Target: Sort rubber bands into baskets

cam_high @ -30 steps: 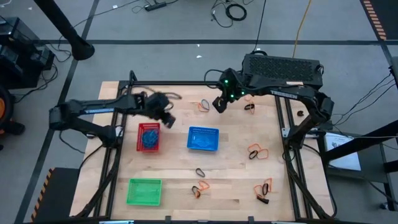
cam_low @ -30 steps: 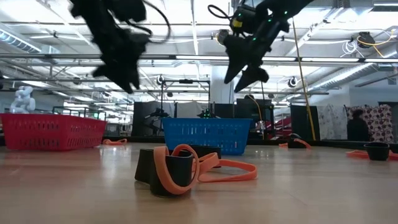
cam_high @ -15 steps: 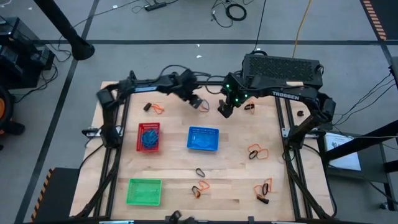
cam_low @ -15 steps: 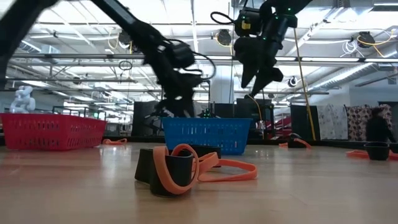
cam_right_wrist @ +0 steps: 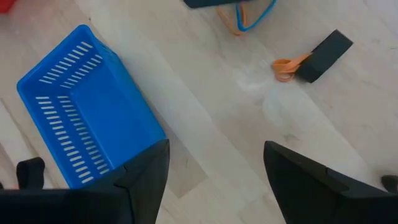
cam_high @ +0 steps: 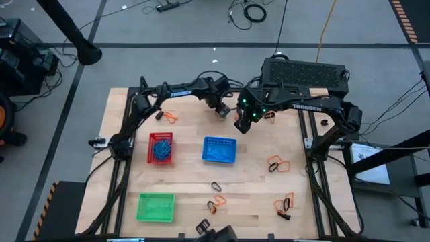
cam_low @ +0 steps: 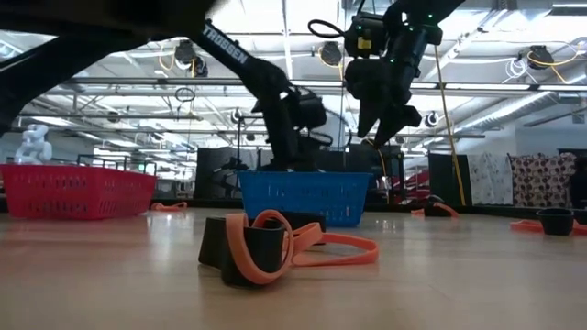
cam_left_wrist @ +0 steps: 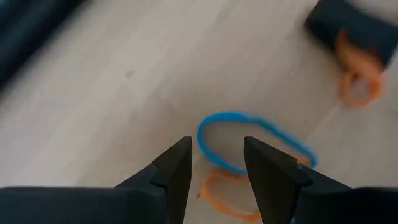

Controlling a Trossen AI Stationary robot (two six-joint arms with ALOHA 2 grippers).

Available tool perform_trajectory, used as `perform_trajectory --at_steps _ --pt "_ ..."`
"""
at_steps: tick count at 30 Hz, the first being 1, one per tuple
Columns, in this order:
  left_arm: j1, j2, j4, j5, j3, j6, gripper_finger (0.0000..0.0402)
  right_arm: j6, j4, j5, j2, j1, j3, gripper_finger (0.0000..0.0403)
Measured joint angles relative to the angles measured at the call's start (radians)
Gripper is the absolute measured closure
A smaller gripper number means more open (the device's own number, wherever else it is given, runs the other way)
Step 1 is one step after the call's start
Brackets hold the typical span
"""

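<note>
Bands (cam_left_wrist: 252, 144), blue over orange, lie limp and light at the far edge; left gripper (cam_left_wrist: 216, 163) hovers part-open to pinch the blue strand; right gripper (cam_right_wrist: 214, 163) waits wide nearby.

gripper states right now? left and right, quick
Left gripper: open, empty, poised over a blue rubber band and an orange band on the table.
Right gripper: open wide, empty, beside the blue basket.

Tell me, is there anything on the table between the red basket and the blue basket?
No. In the high view, only bare wooden table shows between the red basket and the blue basket.
</note>
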Motion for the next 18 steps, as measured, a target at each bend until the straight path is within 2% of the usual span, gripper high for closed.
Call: perform_trajectory --at_steps 9,18 --pt "-0.010 0.092 -0.163 -0.031 0.158 0.152 0.0249 0.022 0.052 -0.002 0.000 0.000 0.000 0.0151" --pt "-0.011 0.189 -0.245 0.018 0.299 0.236 0.0249 0.046 0.053 -0.007 0.000 0.012 0.000 0.0151"
